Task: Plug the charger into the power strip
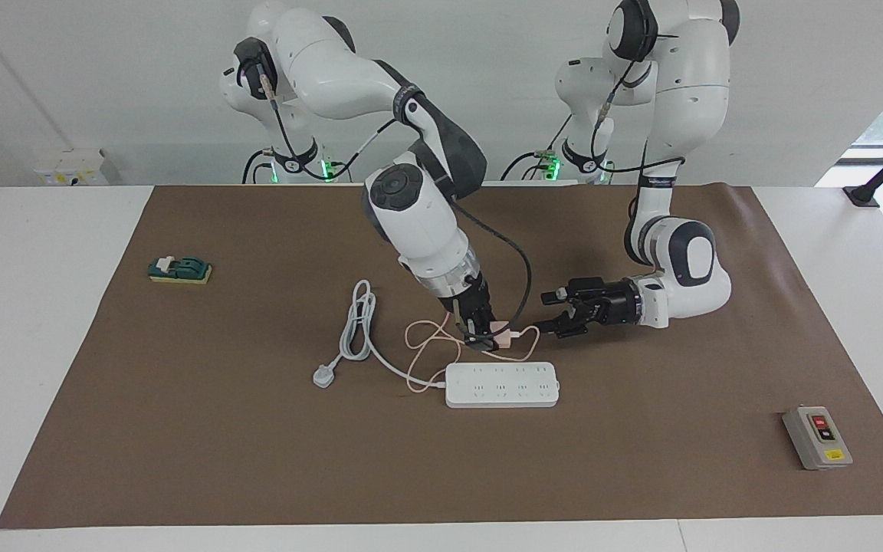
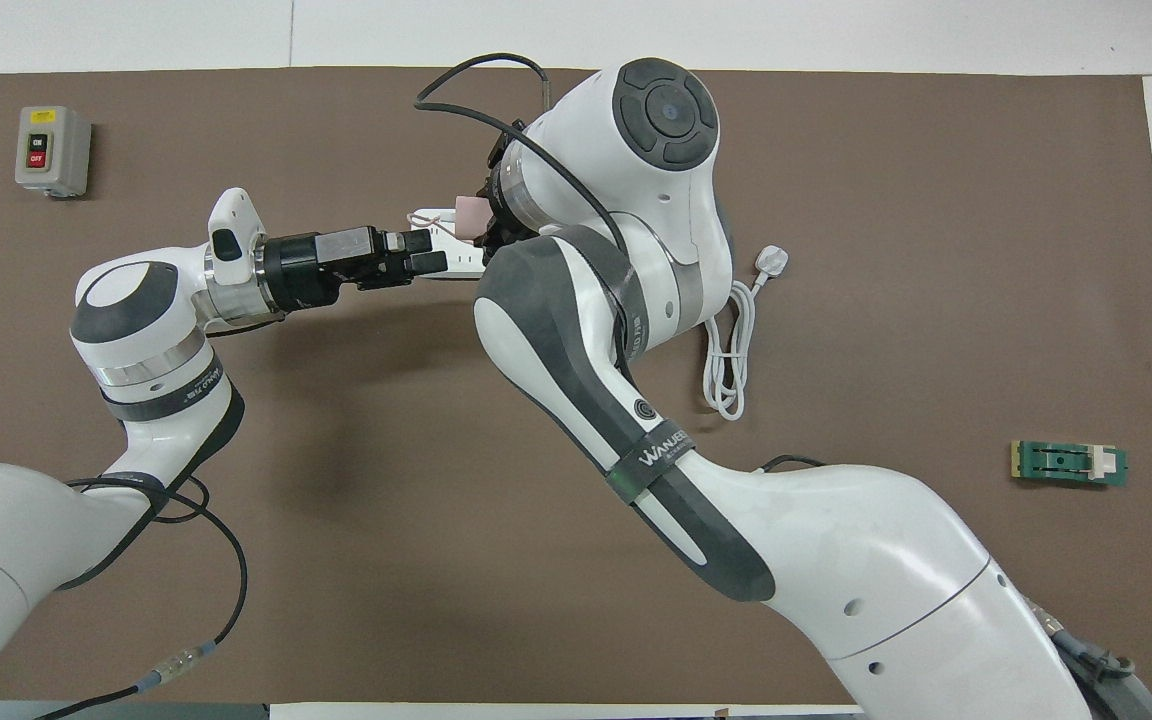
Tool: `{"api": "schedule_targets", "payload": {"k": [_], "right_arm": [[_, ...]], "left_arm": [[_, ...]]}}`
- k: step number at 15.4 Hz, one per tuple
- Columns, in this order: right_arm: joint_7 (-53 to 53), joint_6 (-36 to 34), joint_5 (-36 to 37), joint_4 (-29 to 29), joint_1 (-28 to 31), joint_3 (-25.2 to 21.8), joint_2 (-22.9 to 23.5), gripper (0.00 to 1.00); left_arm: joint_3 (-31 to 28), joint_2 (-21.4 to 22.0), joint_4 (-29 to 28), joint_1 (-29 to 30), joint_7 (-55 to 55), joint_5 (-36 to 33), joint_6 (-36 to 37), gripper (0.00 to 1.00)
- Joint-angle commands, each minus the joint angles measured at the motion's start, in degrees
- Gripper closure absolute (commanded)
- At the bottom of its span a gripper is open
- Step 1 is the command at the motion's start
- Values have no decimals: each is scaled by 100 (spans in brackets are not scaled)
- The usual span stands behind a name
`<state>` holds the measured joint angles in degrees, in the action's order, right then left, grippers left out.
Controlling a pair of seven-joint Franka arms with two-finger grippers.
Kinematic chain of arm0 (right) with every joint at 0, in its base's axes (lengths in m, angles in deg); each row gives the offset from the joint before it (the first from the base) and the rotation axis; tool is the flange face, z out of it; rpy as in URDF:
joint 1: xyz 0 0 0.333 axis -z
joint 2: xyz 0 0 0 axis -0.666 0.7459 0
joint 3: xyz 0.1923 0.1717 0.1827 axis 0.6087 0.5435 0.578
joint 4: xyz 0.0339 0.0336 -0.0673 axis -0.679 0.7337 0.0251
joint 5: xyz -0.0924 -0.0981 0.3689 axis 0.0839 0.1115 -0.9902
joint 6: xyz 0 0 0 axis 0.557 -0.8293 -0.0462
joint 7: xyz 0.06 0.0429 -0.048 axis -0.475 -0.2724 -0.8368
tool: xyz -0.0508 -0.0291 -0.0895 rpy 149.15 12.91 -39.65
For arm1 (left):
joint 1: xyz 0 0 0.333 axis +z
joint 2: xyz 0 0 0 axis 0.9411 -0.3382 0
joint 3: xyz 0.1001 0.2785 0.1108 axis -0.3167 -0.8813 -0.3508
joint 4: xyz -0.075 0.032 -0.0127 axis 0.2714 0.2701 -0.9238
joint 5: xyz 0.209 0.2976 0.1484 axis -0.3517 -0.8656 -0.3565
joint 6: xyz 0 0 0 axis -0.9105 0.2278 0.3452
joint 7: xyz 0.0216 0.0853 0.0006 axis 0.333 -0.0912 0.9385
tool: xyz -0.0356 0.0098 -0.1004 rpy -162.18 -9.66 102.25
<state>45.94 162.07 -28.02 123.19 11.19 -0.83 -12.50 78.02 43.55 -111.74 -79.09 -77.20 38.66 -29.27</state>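
The right claw (image 1: 485,337) is pinching the charger (image 1: 500,338), a small pale-pink cube, and holds it in the air well above the power strip (image 1: 502,384). The charger's thin pink cable (image 1: 420,354) loops down from it onto the brown mat (image 1: 441,475) and trails beside the strip's corded end. In the overhead view the charger (image 2: 471,212) shows as a pink block over the power strip (image 2: 436,225), most of which is hidden under the right arm.

The left claw (image 1: 553,313) lies level above the mat, its fingers spread with nothing between them, pointing toward the charger and close to it. From overhead the left claw (image 2: 431,253) covers the strip's end toward the left arm's side of the tabletop.

The power strip lies flat near the middle of the mat, sockets up. Its thick white cord (image 1: 361,330) runs off toward the right arm's end of the tabletop, folds into a narrow loop and ends in a grey-white plug (image 1: 323,376) resting on the mat.

A grey switch box (image 1: 817,437) with red and black buttons sits near the mat's corner at the left arm's end, at the edge farthest from the robots. A small green part (image 1: 179,269) lies near the mat's edge at the right arm's end.
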Motion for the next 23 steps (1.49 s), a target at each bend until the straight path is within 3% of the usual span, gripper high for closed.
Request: {"api": "schedule_targets", "payload": {"k": [1, 4, 9, 13, 20, 21, 22, 23], "right_arm": [[179, 51, 120, -243, -28, -32, 140, 100], [390, 139, 129, -252, -28, -32, 140, 100], [399, -274, 314, -243, -151, -32, 96, 100], [522, -467, 322, -235, -212, -23, 70, 100], [531, -388, 454, -199, -248, 12, 8, 100], [522, -379, 446, -199, -248, 12, 8, 100], [531, -388, 437, -199, -248, 12, 8, 100], [531, -388, 428, -199, -248, 12, 8, 100]], "left_arm": [[-36, 52, 26, -73, 113, 156, -228, 0], [131, 16, 89, -73, 185, 183, -518, 0], [184, -10, 167, -134, 219, 297, -773, 0], [175, -221, 677, -125, 641, 200, -739, 0], [158, -142, 283, -64, 615, -98, -387, 0], [158, -133, 238, -55, 615, -98, -378, 2], [158, -124, 238, -55, 624, -98, -369, 11], [158, -124, 238, -20, 633, -116, -343, 15]]}}
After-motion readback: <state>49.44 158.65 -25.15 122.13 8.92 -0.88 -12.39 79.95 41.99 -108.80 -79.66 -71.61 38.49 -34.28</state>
